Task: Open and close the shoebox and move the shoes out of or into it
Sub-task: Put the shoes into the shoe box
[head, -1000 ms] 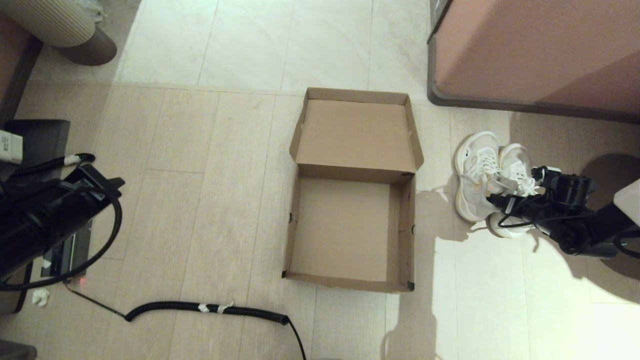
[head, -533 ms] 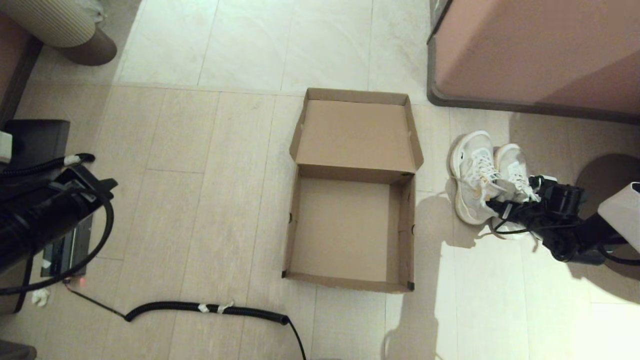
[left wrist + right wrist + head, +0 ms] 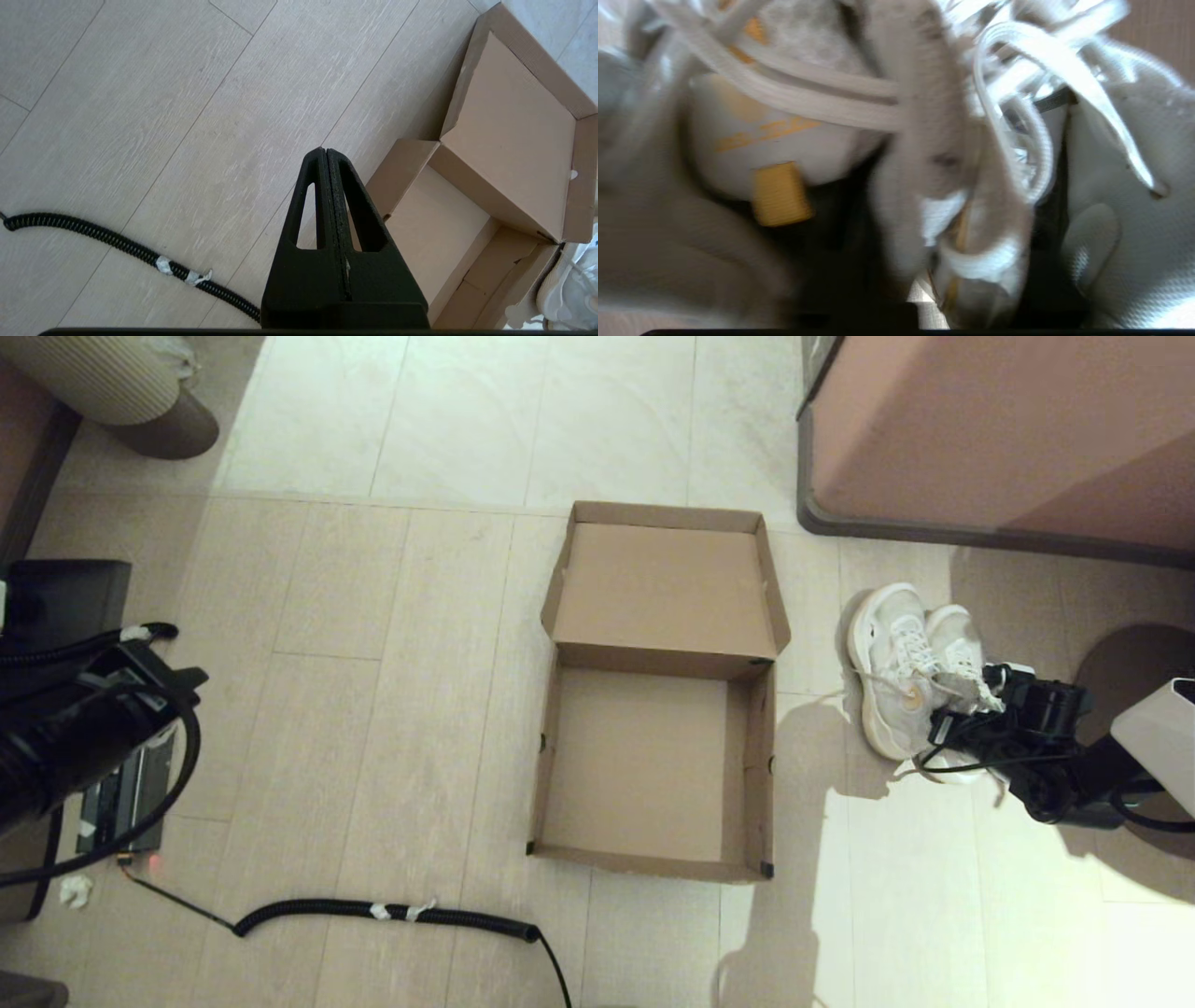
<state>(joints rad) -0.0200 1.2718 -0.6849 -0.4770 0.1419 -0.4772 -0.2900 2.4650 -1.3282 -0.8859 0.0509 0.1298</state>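
The brown cardboard shoebox stands open and empty in the middle of the floor, its lid folded flat away from me. The white sneakers sit side by side on the floor to its right, toes pointing away. My right gripper is at their heel ends, shut on the adjoining collars of both shoes; a tan tag shows on one. My left gripper hangs shut and empty over the floor left of the box.
A large pinkish cabinet stands behind the shoes at the back right. A coiled black cable lies on the floor in front of the box. A ribbed beige object stands at the back left, dark equipment at the left edge.
The right gripper has closed on the shoes, settling a little lower. The left arm has drawn back a little toward the left edge.
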